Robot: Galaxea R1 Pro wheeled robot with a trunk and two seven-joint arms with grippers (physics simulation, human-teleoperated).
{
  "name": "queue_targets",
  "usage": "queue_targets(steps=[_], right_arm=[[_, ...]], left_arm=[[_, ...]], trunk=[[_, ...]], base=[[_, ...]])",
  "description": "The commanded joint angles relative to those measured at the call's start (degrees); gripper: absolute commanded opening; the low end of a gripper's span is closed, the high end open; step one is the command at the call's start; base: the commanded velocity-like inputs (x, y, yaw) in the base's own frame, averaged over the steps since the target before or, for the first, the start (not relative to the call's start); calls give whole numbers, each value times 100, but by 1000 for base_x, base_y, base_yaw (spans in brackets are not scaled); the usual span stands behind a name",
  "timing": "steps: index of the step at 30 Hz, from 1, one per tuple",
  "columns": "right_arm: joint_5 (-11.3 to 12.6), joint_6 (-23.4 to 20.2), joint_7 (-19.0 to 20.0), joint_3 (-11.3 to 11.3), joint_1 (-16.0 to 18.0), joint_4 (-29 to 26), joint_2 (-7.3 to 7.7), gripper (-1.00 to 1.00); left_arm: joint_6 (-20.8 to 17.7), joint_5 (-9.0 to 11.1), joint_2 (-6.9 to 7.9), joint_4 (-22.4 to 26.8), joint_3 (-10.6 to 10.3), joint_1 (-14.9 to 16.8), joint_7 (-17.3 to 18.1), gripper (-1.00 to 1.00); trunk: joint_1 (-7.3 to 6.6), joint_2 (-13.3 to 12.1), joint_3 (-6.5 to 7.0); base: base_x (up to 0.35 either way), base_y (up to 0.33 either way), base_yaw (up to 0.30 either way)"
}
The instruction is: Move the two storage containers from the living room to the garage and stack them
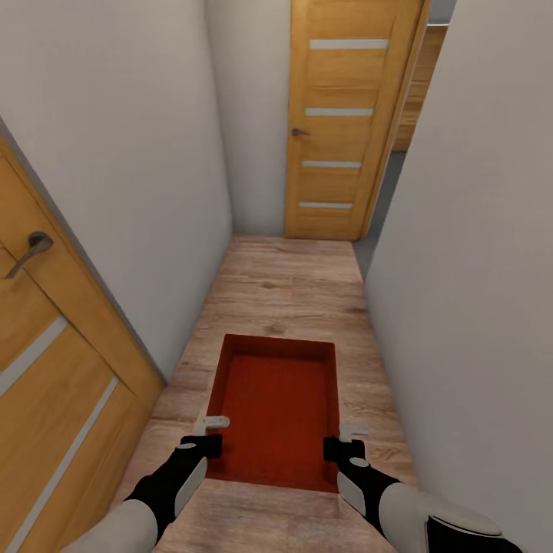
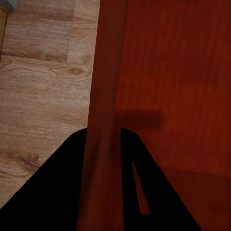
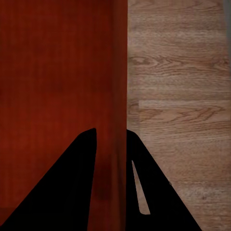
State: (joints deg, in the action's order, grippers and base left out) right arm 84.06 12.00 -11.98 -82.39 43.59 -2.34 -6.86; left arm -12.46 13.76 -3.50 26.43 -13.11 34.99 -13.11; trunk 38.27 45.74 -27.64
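The left gripper (image 1: 206,435) is clamped on the left side wall of an orange-red storage container (image 1: 276,411), one finger inside the bin and one outside, the thin wall pinched between them. In the left wrist view the two black fingers (image 2: 62,192) straddle that wall edge-on, with a gap showing on the inner side of it. The right gripper (image 1: 344,441) grips the opposite, right wall in the same way; in the right wrist view its dark fingers (image 3: 62,192) close on the wall (image 3: 120,96) from both sides.

Between the two grippers the container is held level, open side up, above the light wood-plank floor (image 1: 284,284), its finely ribbed bottom bare. It sits near the robot, in the middle of a narrow corridor, its long axis running away from the camera.

Pale walls (image 1: 123,153) stand close on both sides. At the near left is a wooden door (image 1: 46,369) with a metal lever handle (image 1: 31,250). At the far end stands another wooden door (image 1: 342,115) with pale horizontal strips, and to its right an opening shows a strip of grey floor (image 1: 376,223).
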Motion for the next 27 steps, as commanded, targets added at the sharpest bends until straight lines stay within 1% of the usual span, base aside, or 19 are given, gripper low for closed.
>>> queue_targets(steps=[1,27], right_arm=[[76,4,-15,-120,1,111,9,-100],[76,4,-15,-128,1,111,9,-100]], left_arm=[[77,-12,218,214,81,7,-78,-100],[77,-13,219,219,81,7,-77,-100]], trunk=[[4,4,-6],[4,4,-6]], base=[[321,0,0],[321,0,0]])
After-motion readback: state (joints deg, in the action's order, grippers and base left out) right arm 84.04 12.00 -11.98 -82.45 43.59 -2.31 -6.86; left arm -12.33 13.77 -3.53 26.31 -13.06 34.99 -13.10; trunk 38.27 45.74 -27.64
